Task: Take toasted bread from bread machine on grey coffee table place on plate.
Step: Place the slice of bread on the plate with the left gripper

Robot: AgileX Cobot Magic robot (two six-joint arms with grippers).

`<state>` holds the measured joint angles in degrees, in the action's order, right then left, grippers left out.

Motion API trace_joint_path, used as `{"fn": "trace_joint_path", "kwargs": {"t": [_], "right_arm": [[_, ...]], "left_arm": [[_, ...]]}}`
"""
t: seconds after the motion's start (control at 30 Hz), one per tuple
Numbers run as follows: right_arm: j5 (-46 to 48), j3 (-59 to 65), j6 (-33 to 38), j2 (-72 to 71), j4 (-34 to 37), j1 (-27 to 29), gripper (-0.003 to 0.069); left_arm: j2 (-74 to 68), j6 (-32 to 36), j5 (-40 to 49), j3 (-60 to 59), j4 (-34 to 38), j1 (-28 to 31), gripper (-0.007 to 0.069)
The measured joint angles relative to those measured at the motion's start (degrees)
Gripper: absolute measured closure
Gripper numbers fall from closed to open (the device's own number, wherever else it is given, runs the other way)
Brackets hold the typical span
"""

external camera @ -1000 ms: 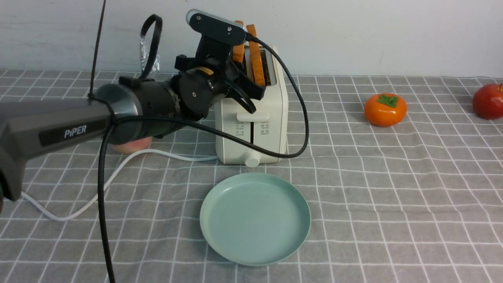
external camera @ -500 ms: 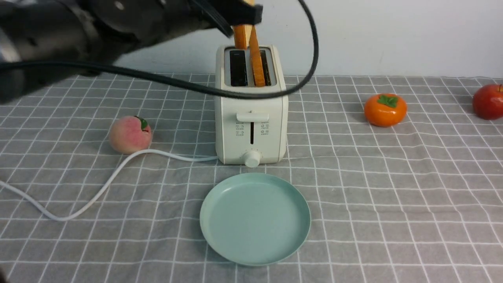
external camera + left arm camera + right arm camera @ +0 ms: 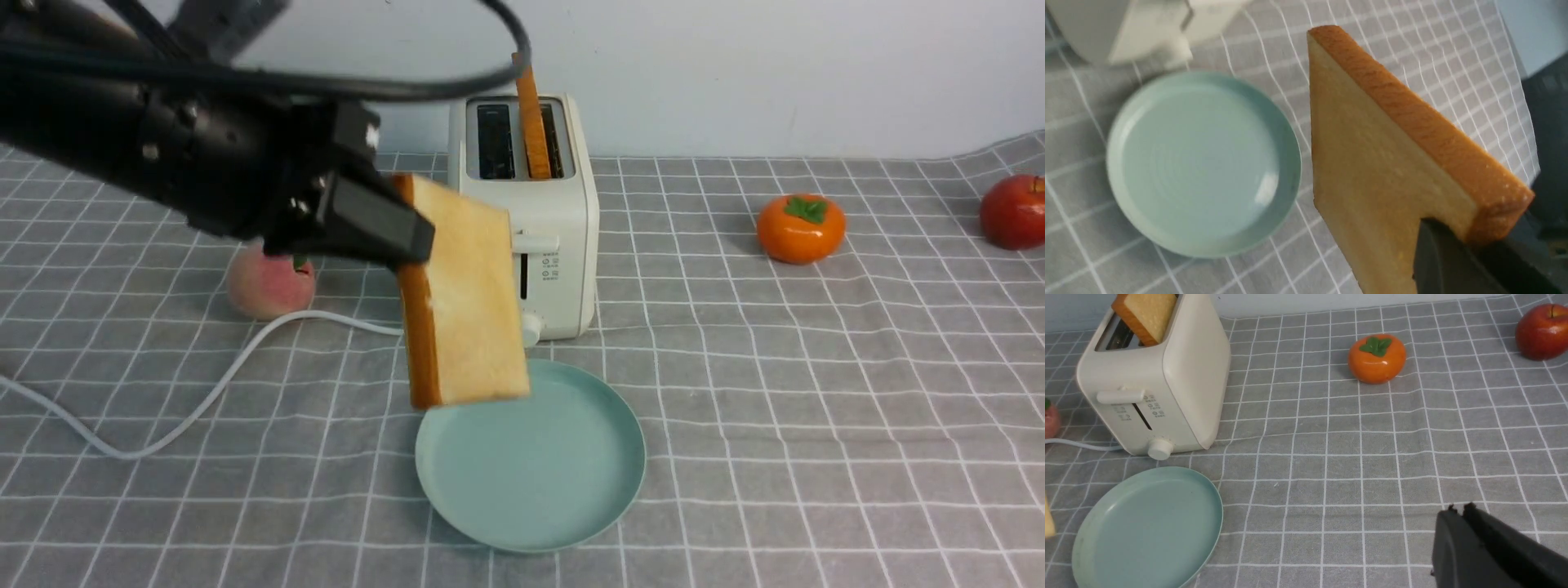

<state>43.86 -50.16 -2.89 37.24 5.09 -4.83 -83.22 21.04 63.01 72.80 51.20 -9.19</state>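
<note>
My left tool (image 3: 412,237) is clamped on one slice of toasted bread (image 3: 469,302), gripping it at an upper corner. One dark finger (image 3: 1437,253) presses on the pale face next to the crust. The slice hangs in the air, tilted, tan face toward the front camera and orange-brown crust edge on its left side. In the front view its lower edge overlaps the far-left rim of the plate (image 3: 539,482); I cannot tell if it is directly over the plate or just beside it. It touches neither the plate nor the tabletop (image 3: 816,367).

The second slice (image 3: 531,114) stands upright in the right slot of the bread machine (image 3: 559,237), its top half sticking out. The left slot shows dark. The bread machine sits just behind the plate, knob toward it, with the white cord (image 3: 204,392) trailing off to the left across the checked cloth.

My right tool (image 3: 1459,509) shows only in its own wrist view: fingers together, nothing between them, hovering over the bare cloth well apart from the plate and the bread machine.

Other stuff: a peach (image 3: 265,286) left of the bread machine, partly behind my left arm; a persimmon (image 3: 800,227) to the right; a red apple (image 3: 1012,211) at the far right edge.
</note>
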Motion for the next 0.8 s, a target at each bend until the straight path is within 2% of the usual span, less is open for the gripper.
{"fn": "trace_joint_path", "kwargs": {"t": [0.23, 0.37, 0.47, 0.7, 0.8], "right_arm": [[0.00, 0.00, 0.00, 0.00, 0.18, 0.00, 0.0636], [0.00, 0.00, 0.00, 0.00, 0.18, 0.00, 0.0633], [0.00, 0.00, 0.00, 0.00, 0.18, 0.00, 0.0629], [0.00, 0.00, 0.00, 0.00, 0.18, 0.00, 0.0622], [0.00, 0.00, 0.00, 0.00, 0.18, 0.00, 0.0618]], "left_arm": [[-7.67, 8.54, -5.43, -7.70, 8.50, 0.00, 0.0596], [-14.32, 15.70, -7.38, -7.94, 18.85, 0.00, 0.0596], [-17.55, 19.45, -8.10, -7.94, 23.33, 0.00, 0.0596], [-22.00, 20.69, -8.89, -7.94, 24.41, 0.00, 0.0591], [-23.69, 20.82, -10.73, -7.94, 24.48, 0.00, 0.0544]]}}
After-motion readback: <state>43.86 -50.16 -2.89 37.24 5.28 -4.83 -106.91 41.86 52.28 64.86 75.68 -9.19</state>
